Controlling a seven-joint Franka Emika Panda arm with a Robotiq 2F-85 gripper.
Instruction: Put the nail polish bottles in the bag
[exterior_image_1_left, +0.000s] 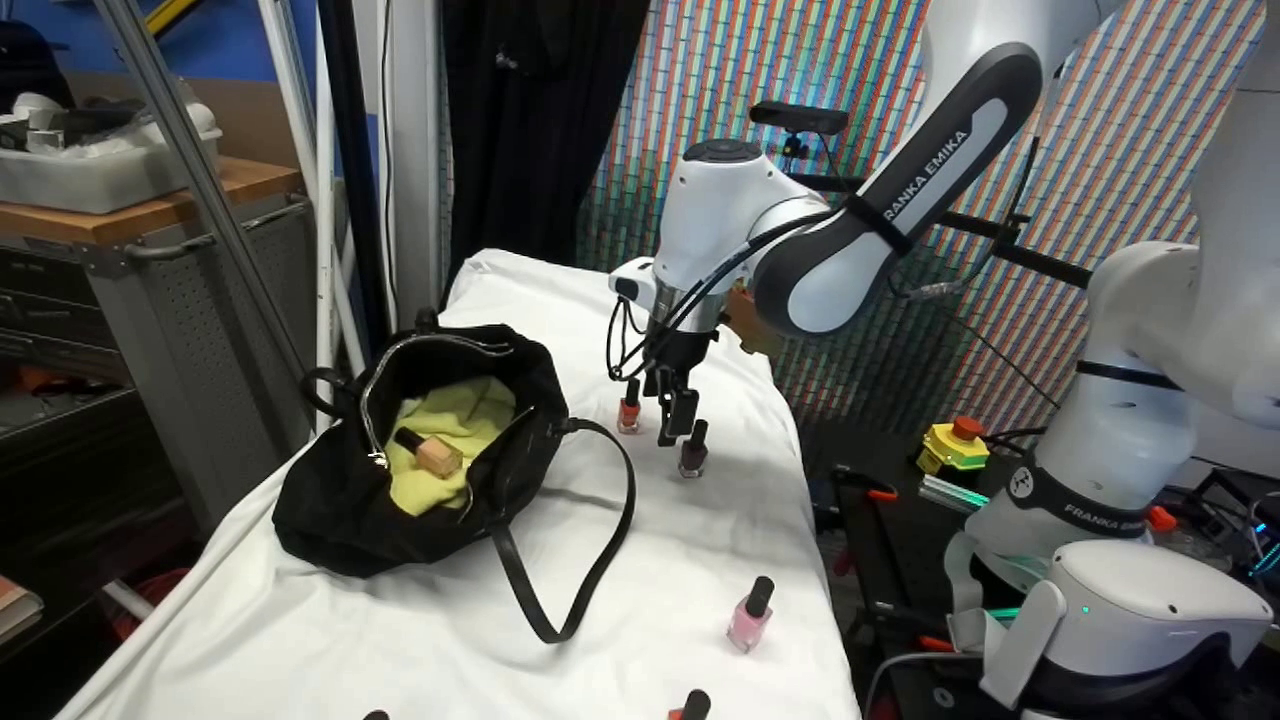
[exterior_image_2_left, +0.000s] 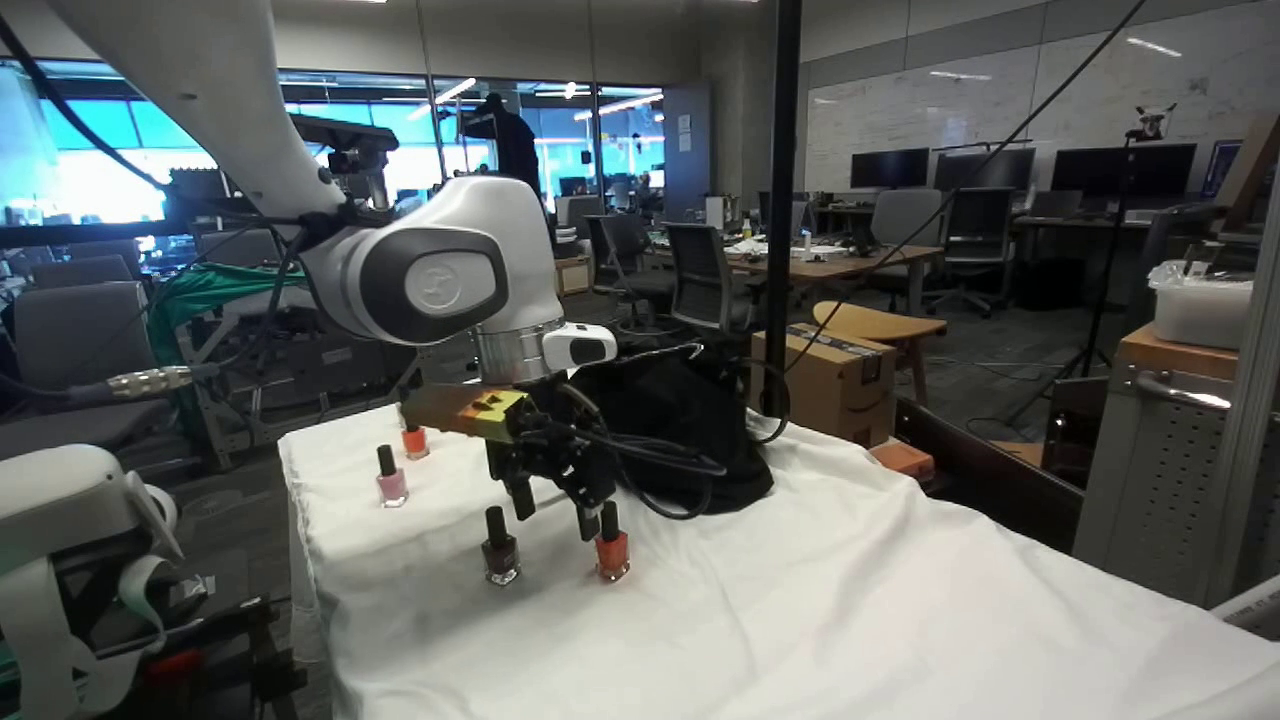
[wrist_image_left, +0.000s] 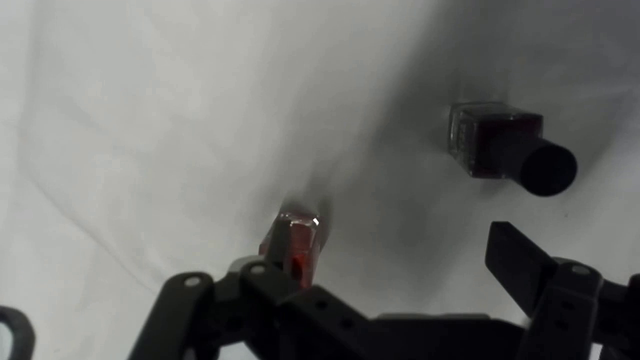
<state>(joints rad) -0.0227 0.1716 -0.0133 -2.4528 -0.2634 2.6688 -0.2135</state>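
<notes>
Wrist view: one gripper (wrist_image_left: 390, 244), worked by me from afar; jaws wide apart, nothing clamped between them; poised low over the white-draped table (exterior_image_2_left: 850, 610).

Receptacle, one: bag (exterior_image_1_left: 335, 515), soft, black, mouth open, yellow-green interior (exterior_image_1_left: 480, 400) exposed, resting on the same table.

Stowed, one: peach bottle (exterior_image_1_left: 437, 456), capped, tipped over on that interior, as I see it in an exterior view.

Outstanding, four that I can vouch for, all on the table:
(a) red-orange bottle (wrist_image_left: 304, 235), upright, just beside one jaw; whether the two touch, I cannot tell;
(b) dark bottle (exterior_image_2_left: 501, 558), upright, near the opposite jaw;
(c) pink bottle (exterior_image_1_left: 749, 622), standing, shown in both exterior views, well apart from the gripper;
(d) orange bottle (exterior_image_2_left: 414, 442), near the pink one, upper part obscured in an exterior view.

Unconfirmed, one: lone cap (exterior_image_1_left: 376, 715) at the bottom edge of an exterior view, body out of frame; I take it for a fifth.

Status, by my reckoning: early. One bottle in, four or five to go, none in transit. Step in hand, I judge, is lining up the next pick, (a) or (b); which of them, I cannot say.
</notes>
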